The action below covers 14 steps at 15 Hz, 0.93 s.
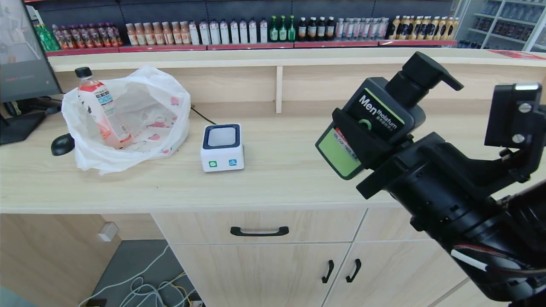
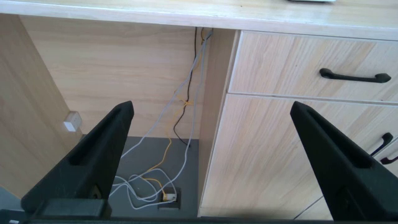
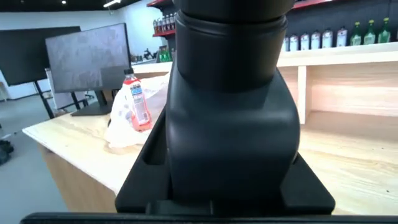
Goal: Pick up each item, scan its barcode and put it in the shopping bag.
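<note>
Right of the scanner (image 1: 222, 147), the right fingers (image 1: 356, 145) grip a pump bottle (image 1: 377, 121); the left fingers (image 2: 99, 155) are open.

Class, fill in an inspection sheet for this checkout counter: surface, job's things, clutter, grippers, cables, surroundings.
Surface: wooden counter, level and dry.
Job's things: pump bottle held in the air over the counter's right part; drink bottle leaning inside the white shopping bag; barcode scanner standing beside the bag, window up.
Clutter: computer mouse by the bag; monitor at the far left.
Grippers: right gripper shut on the pump bottle; left gripper open, low before the cupboard front.
Cables: one cable behind the scanner; loose cables on the floor under the counter.
Surroundings: shelves of bottled drinks behind; drawer and cabinet doors below.
</note>
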Available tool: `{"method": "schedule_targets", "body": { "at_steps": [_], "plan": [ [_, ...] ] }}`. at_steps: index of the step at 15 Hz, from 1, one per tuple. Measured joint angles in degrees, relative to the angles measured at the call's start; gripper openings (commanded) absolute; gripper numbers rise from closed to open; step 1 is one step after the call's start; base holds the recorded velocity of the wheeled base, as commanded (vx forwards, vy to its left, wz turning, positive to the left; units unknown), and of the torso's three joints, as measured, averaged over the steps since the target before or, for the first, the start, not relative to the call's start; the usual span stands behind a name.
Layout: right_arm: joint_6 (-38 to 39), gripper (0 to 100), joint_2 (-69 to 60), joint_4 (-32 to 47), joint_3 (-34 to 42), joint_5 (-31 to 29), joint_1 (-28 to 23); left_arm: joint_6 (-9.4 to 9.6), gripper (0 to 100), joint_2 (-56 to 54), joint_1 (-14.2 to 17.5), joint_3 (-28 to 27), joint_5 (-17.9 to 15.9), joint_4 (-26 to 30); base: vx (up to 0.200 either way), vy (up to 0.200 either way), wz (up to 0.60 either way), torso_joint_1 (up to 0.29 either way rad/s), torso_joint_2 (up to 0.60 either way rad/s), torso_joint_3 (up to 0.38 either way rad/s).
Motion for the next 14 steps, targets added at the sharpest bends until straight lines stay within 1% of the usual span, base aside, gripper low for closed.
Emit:
{"method": "schedule_targets", "body": {
  "at_steps": [1,3,4,10,14],
  "plan": [
    [0.1,0,0.4,0.0,-0.2,-0.9,-0.5,0.00,100,0.0,0.0,0.0,0.0,0.0,0.000,0.000,0.00,0.000,0.00,0.000],
    [1.0,0,1.0,0.0,-1.0,-6.2,-2.9,0.00,100,0.0,0.0,0.0,0.0,0.0,0.000,0.000,0.00,0.000,0.00,0.000],
    [1.8,0,1.1,0.0,-1.3,-7.6,-3.7,-0.05,100,0.0,0.0,0.0,0.0,0.0,0.000,0.000,0.00,0.000,0.00,0.000],
    [2.6,0,2.6,0.0,-3.6,-7.9,-5.6,-0.11,100,0.0,0.0,0.0,0.0,0.0,0.000,0.000,0.00,0.000,0.00,0.000],
    [3.1,0,3.9,-0.1,-4.5,-7.9,-6.7,-0.24,100,0.0,0.0,0.0,0.0,0.0,0.000,0.200,0.00,-0.002,0.01,0.006]
  ]
}}
